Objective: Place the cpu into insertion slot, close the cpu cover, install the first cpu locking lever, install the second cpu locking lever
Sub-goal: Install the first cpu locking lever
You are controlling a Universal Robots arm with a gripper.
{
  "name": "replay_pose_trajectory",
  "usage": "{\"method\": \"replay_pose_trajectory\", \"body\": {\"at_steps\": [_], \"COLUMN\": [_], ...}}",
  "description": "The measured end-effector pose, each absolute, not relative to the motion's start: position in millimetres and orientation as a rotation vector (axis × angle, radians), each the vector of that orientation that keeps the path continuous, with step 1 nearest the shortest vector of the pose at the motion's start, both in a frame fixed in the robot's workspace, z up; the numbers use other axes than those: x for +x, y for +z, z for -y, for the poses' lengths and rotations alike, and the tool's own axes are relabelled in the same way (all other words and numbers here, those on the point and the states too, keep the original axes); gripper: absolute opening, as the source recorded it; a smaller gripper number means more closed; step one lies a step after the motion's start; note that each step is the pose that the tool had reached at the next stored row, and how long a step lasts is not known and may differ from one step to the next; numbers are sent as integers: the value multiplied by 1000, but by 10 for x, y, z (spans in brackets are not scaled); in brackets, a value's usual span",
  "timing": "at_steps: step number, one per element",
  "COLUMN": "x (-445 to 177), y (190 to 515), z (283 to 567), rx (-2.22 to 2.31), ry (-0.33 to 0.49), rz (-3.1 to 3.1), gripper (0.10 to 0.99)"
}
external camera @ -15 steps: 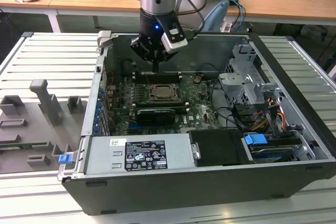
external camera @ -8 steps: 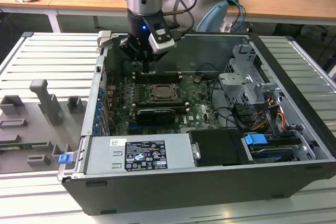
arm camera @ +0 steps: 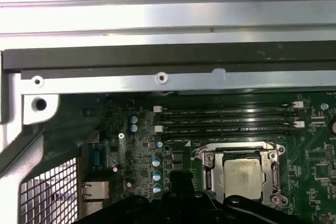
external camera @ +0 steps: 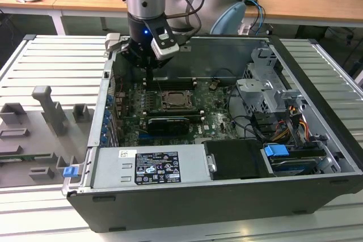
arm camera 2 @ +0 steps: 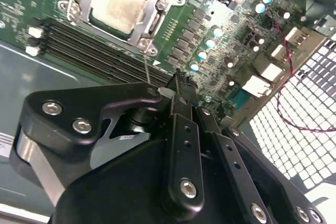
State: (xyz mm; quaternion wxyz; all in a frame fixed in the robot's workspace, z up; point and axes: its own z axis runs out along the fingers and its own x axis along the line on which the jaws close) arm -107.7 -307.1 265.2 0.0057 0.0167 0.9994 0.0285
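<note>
One gripper (arm camera 2: 178,85) is hanging over the open computer case (external camera: 317,196), its fingers drawn together on nothing, tips poised above the green motherboard (arm camera 2: 220,19) just beside the socket. In the exterior view the arm is standing upright over the board's far edge, by the memory slots (arm camera: 226,119).

The cpu (arm camera 2: 118,1) is already sitting in the insertion slot (arm camera: 241,177), its pale metal face showing through the window of the cpu cover (arm camera 2: 160,11), which is lying flat over it. A thin wire lever (arm camera 2: 147,69) is running from the socket corner toward the fingertips, so the work appears to be standing at the locking levers; whether either is hooked yet I cannot tell.

To do this well, I judge the closed tips should be pressing on the lever near its free end, pushing down and then sideways under its retaining tab, moving slowly so the wire is not slipping off or scraping the nearby capacitors (arm camera 2: 210,43).
</note>
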Motion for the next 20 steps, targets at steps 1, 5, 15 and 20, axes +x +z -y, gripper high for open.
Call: {"method": "replay_pose_trajectory", "body": {"at_steps": [1, 5, 15, 20], "x": [-1085, -1086, -742, -593], "y": [2644, 2629, 2598, 2557], "z": [3052, 2947, 2874, 2871], "rx": [50, 43, 40, 40], "ry": [89, 89, 89, 89], "rz": [-3129, -3129, -3129, -3129], "gripper": [106, 106, 106, 106]}}
